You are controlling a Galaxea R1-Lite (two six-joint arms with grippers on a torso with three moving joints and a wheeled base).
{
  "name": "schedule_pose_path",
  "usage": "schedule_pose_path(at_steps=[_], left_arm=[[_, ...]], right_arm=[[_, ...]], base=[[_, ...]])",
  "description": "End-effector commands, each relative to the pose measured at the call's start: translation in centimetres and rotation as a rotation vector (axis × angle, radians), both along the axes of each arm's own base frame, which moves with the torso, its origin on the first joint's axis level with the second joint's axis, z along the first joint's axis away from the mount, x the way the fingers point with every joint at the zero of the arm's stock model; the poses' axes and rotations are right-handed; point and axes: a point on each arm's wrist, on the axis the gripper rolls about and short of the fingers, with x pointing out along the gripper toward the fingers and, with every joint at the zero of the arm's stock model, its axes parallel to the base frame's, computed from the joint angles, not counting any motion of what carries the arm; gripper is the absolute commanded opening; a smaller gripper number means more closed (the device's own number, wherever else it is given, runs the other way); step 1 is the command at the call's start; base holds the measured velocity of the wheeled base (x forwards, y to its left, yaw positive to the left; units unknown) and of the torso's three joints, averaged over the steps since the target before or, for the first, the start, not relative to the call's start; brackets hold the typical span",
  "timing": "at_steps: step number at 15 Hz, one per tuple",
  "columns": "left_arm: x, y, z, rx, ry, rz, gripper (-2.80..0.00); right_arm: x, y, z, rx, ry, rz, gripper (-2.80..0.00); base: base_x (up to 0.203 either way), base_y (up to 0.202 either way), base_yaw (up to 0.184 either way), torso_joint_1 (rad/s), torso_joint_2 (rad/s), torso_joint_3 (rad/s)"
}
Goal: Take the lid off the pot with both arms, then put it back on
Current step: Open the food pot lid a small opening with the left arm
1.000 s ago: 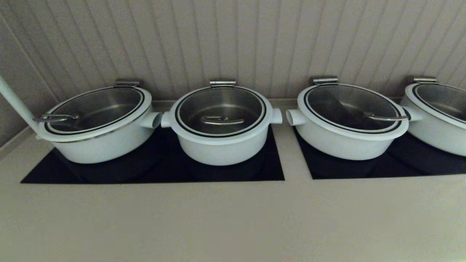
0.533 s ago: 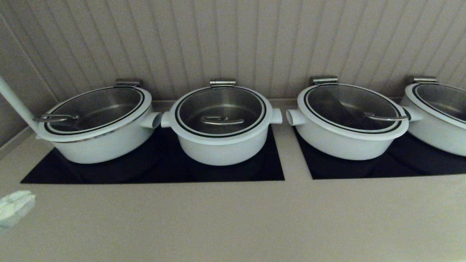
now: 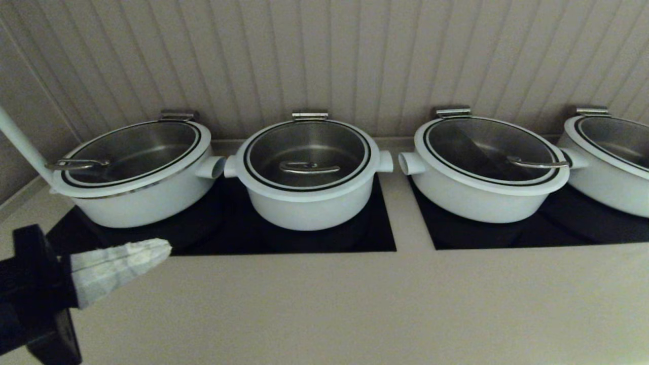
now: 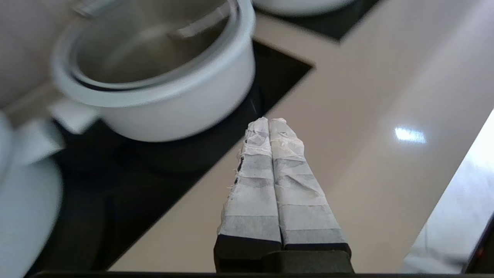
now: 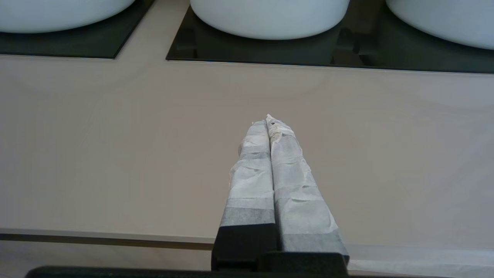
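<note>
The pot (image 3: 309, 205) stands on the left black cooktop (image 3: 375, 233), second from the left in a row of white pots. The lid (image 3: 307, 149) sits on it, with its steel bar handle (image 3: 309, 167) centred. My left gripper (image 3: 165, 248) is shut and empty, low at the front left over the counter edge of the cooktop, its taped tips pointing right. In the left wrist view the left gripper (image 4: 269, 121) is short of the pot (image 4: 166, 100). My right gripper (image 5: 269, 119) is shut and empty over the bare counter, out of the head view.
A wider white pot (image 3: 137, 197) stands left of the pot. Two more wide pots (image 3: 481, 197) (image 3: 608, 172) stand on the right cooktop (image 3: 507, 235). A ribbed wall (image 3: 324, 61) runs close behind. The beige counter (image 3: 355, 304) lies in front.
My left gripper has come into the head view from the lower left and moved right and forward toward the cooktop. The pots and lids have not moved.
</note>
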Motion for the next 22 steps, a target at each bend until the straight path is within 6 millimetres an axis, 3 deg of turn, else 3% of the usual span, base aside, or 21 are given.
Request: schedule_pose_path(at_steps=[1,7,14,19,22], left_arm=[[4.0,-1.4,-1.9,0.068,0.117,-0.035,-2.8],[10.6,-3.6,-2.8,0.101,0.103,-0.008,-2.8],[15.2,-7.7,-2.7,0.132,0.079,0.016,-2.8],[18.9,-10.0,-3.2,0.128,0.036,0.063,-2.8],[20.2,-10.9,-3.1,0.124,0.018,0.077,-2.8]], right_arm=[[0.0,0.0,0.0,-0.001,0.001,0.0,-2.8],[0.0,0.0,0.0,0.002,0.0,0.0,-2.8],[0.0,0.0,0.0,0.0,0.0,0.0,-2.8],[0.0,0.0,0.0,0.005,0.0,0.0,-2.8],[0.0,0.0,0.0,0.005,0.0,0.0,-2.8]], base=[[0.0,0.0,0.0,0.0,0.0,0.0],[0.0,0.0,0.0,0.0,0.0,0.0],[0.0,0.0,0.0,0.0,0.0,0.0],[0.0,0.0,0.0,0.0,0.0,0.0],[0.0,0.0,0.0,0.0,0.0,0.0]])
